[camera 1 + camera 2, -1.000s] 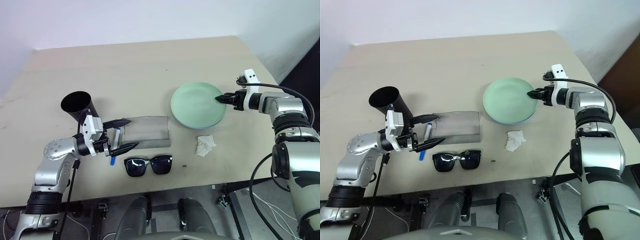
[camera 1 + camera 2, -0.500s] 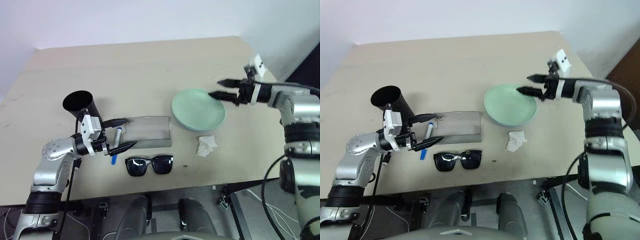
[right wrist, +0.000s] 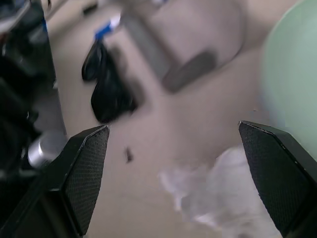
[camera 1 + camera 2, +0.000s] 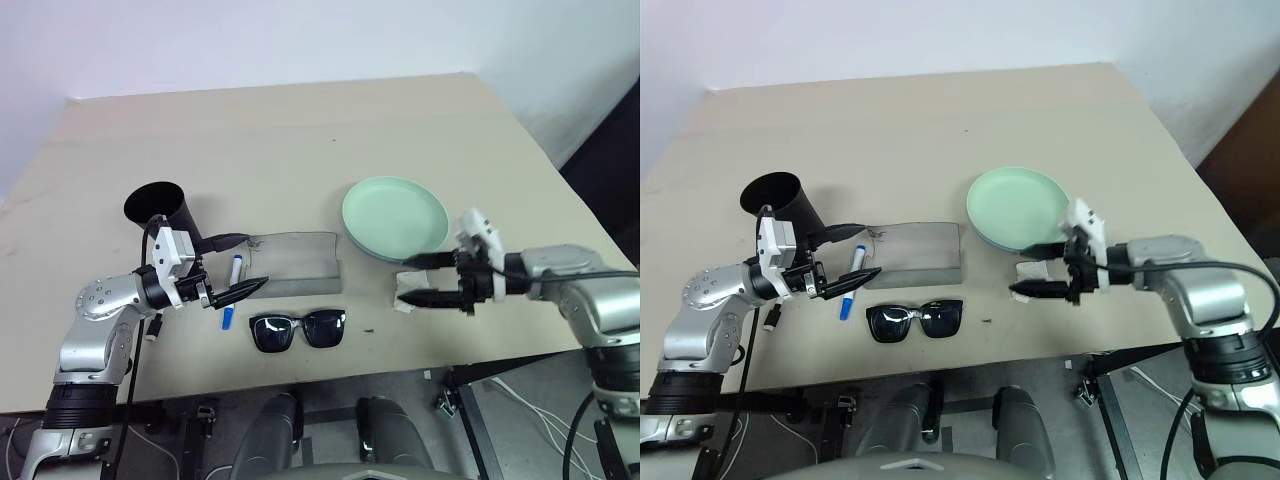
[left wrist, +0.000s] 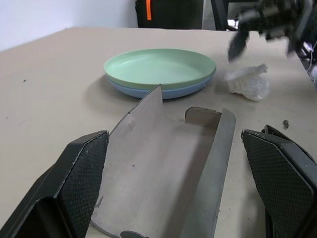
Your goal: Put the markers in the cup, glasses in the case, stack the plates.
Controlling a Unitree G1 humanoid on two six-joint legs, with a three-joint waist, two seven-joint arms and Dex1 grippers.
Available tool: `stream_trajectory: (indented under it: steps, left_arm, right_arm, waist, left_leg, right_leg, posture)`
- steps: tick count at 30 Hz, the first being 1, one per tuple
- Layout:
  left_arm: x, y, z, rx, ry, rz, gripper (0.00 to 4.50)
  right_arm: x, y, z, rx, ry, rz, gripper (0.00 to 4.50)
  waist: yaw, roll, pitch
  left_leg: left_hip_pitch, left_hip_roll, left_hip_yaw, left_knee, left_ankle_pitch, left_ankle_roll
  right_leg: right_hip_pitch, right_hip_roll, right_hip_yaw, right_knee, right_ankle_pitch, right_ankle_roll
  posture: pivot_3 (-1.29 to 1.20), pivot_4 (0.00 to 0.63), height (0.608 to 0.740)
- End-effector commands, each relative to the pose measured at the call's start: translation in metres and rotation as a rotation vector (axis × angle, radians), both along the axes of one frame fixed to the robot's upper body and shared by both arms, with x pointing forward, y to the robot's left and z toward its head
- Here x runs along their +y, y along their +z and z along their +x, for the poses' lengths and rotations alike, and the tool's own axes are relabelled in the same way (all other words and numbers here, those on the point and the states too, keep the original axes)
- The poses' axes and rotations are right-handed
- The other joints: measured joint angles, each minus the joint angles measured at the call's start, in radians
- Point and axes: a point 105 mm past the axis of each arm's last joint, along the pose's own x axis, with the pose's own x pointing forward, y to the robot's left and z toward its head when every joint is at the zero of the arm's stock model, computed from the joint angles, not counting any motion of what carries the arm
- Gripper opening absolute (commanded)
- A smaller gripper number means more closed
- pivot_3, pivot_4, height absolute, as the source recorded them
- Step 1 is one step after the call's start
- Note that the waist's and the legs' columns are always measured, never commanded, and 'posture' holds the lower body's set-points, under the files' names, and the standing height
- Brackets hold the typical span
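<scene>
A crumpled tissue (image 4: 410, 292) lies beside the stacked plates (image 4: 395, 217); the right pincer (image 4: 416, 281), spread wide, hangs just over that tissue, empty.

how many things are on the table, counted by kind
plates: 2, mint green plate stacked on light blue plate
markers: 2
cup: 1
sunglasses: 1
glasses case: 1, open
tissue: 1
total: 8
</scene>
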Motion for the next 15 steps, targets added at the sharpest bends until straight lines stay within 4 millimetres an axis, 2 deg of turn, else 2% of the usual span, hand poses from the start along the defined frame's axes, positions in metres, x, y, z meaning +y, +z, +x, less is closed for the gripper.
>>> stream_trajectory:
  steps: [1,5,12,15]
  left_arm:
    - [0.003,0.011,0.001,-0.048,0.001,0.014,4.50]
    - [0.002,0.011,0.001,-0.050,-0.002,0.017,4.50]
    - [0.001,0.012,0.002,-0.054,0.001,0.018,4.50]
    - [0.001,0.012,0.003,-0.057,0.003,0.019,4.50]
  right_arm:
    - [-0.002,-0.004,0.007,-0.066,-0.016,-0.075,4.36]
    - [-0.005,-0.012,0.017,-0.096,-0.050,-0.119,4.36]
    - [-0.010,-0.022,0.020,-0.143,-0.028,-0.186,4.36]
    - [-0.009,-0.016,0.021,-0.163,-0.027,-0.165,3.51]
  waist:
    - [-0.001,0.000,0.000]
    - [0.000,0.000,0.000]
    - [0.001,-0.001,0.000]
    - [0.001,-0.001,0.000]
  left_leg:
    - [0.000,0.000,0.000,0.000,0.000,0.000]
    - [0.000,0.000,0.000,0.000,0.000,0.000]
    - [0.000,0.000,0.000,0.000,0.000,0.000]
    - [0.000,0.000,0.000,0.000,0.000,0.000]
  right_leg:
    - [0.000,0.000,0.000,0.000,0.000,0.000]
    - [0.000,0.000,0.000,0.000,0.000,0.000]
    - [0.000,0.000,0.000,-0.001,0.000,0.000]
    - [0.000,0.000,0.000,-0.001,0.000,0.000]
  posture:
    - [0.00,0.150,0.735]
    - [0.00,0.150,0.735]
    - [0.00,0.150,0.735]
    - [0.00,0.150,0.735]
